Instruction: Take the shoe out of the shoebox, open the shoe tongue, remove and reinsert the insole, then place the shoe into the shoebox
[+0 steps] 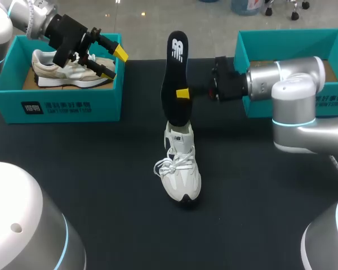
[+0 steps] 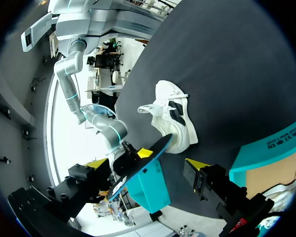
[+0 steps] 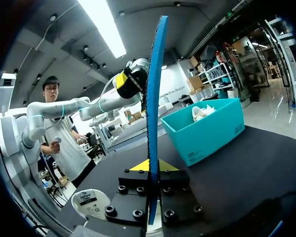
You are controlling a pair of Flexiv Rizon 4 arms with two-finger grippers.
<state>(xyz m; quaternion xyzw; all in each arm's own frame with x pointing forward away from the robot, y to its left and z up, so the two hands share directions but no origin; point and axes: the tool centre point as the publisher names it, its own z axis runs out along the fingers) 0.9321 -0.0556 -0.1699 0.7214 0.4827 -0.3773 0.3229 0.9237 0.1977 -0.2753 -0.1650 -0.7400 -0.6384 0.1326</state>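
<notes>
Shoe [image 1: 180,174]: white, upright mid-table [image 1: 101,185], toe nearest | Insole [image 1: 174,73]: black, on end, lower tip at shoe's heel opening | Right jaws: clamped on insole | Left jaws: parted, empty, over left shoebox [image 1: 56,107] | Step: probably the insole remove/reinsert stage; next: feed tip toeward.

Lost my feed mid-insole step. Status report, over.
Right end effector shut on insole, held upright, lower end at opening of shoe. Left end effector open, above left shoebox holding second shoe. Nothing blocking the shoe.
</notes>
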